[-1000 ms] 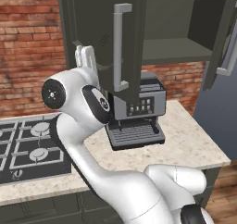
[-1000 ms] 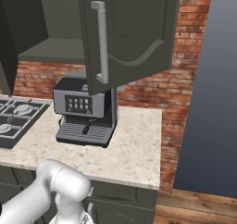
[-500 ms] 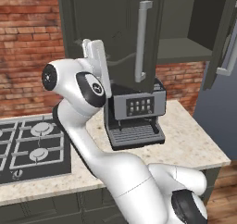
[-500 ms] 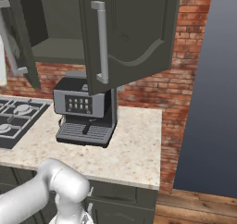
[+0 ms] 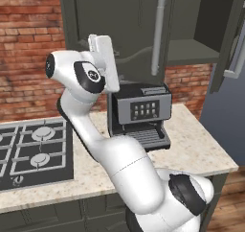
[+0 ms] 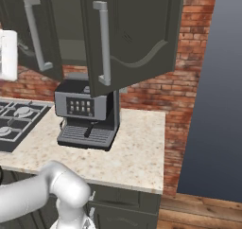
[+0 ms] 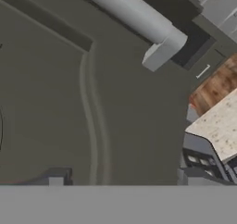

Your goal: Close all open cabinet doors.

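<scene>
Two dark grey-green cabinet doors hang on the wall cabinet above the counter. The left cabinet door [image 5: 122, 29] is partly shut, its silver bar handle [image 5: 158, 37] just left of the open shelf space [image 5: 206, 25]. My gripper [image 5: 109, 63] presses flat against this door's face, its jaws open with nothing between them. In the hand view the door panel [image 7: 46, 89] is very close, its handle [image 7: 139, 19] crossing the top. The right cabinet door [image 6: 134, 34] stands wide open, swung out towards the room, handle [image 6: 104, 43] facing me. The left door [image 6: 45, 39] sits to its left.
A black and silver coffee machine [image 5: 139, 113] stands on the speckled counter [image 5: 191, 149] under the cabinet. A gas hob [image 5: 33, 152] lies to the left. The brick wall [image 5: 28, 58] runs behind. The counter ends at the right, with wooden floor [image 6: 203, 211] beyond.
The left cabinet door has swung further towards shut, its handle moving right in the left base view. My hand has followed, staying against its face. The right door has not moved.
</scene>
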